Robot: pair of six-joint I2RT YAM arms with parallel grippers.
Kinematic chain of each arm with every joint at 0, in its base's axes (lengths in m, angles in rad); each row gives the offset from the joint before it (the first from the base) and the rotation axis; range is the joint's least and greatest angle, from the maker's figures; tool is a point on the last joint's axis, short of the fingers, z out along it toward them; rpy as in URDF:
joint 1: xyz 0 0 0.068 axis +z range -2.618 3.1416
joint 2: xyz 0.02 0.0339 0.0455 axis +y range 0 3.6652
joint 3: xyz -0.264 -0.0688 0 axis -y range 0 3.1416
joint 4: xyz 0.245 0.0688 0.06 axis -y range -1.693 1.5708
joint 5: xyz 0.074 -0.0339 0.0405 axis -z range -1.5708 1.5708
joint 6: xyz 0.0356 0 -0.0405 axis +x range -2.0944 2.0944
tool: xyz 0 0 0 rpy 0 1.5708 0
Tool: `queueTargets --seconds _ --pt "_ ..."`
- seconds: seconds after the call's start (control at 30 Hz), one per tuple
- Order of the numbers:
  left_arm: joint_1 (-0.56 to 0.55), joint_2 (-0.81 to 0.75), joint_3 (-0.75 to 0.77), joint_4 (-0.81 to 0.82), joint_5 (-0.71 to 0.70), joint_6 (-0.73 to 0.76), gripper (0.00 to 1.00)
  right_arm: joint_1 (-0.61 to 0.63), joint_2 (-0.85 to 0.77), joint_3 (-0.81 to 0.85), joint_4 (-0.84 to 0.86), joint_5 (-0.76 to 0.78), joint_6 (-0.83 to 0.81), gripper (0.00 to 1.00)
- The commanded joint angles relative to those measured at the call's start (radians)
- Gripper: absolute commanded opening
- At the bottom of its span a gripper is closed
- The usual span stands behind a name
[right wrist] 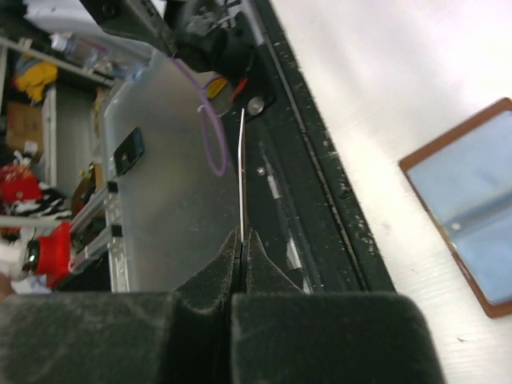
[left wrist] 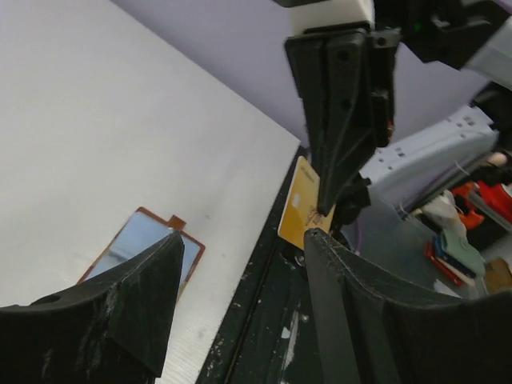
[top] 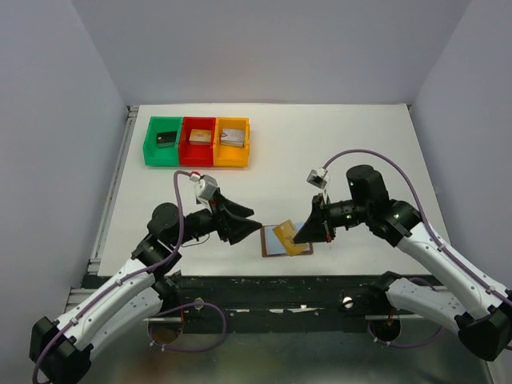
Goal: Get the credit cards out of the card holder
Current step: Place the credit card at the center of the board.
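The brown card holder (top: 272, 245) lies open on the table near the front edge, its pale blue inner pockets facing up. My right gripper (top: 304, 234) is shut on a gold credit card (top: 289, 238) and holds it high in the air, well clear of the holder. In the right wrist view the card (right wrist: 242, 168) shows edge-on, sticking out of the shut gripper (right wrist: 242, 240). My left gripper (left wrist: 244, 256) stands open beside the card (left wrist: 302, 204), its right fingertip (left wrist: 320, 240) close to the card's lower corner, with nothing between the fingers. The holder (left wrist: 144, 240) lies beyond its left finger.
Green (top: 164, 142), red (top: 198, 141) and orange (top: 232, 142) bins stand in a row at the back left, each with a small block inside. The table's black front rail (top: 264, 282) runs just below the holder.
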Motion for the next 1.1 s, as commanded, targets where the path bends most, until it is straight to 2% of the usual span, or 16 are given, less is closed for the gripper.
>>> queueTargets --seconds 0.0,0.1,0.33,0.63,0.93,1.07 --pt "0.011 0.038 0.087 -0.020 0.325 0.046 0.72 0.052 0.044 0.069 -0.122 -0.112 -0.090 0.00" --pt "0.009 0.084 0.117 -0.056 0.394 0.058 0.69 0.103 0.075 0.112 -0.175 -0.081 -0.116 0.00" --pt "0.006 0.137 0.110 0.044 0.480 -0.008 0.66 0.190 0.135 0.186 -0.218 -0.017 -0.130 0.00" --pt "-0.043 0.147 0.122 0.013 0.488 0.004 0.58 0.223 0.187 0.250 -0.250 0.023 -0.148 0.00" --pt "-0.086 0.168 0.124 -0.007 0.477 0.019 0.32 0.233 0.196 0.267 -0.261 0.042 -0.156 0.00" --pt "-0.092 0.173 0.128 -0.017 0.473 0.027 0.24 0.235 0.198 0.270 -0.267 0.051 -0.160 0.00"
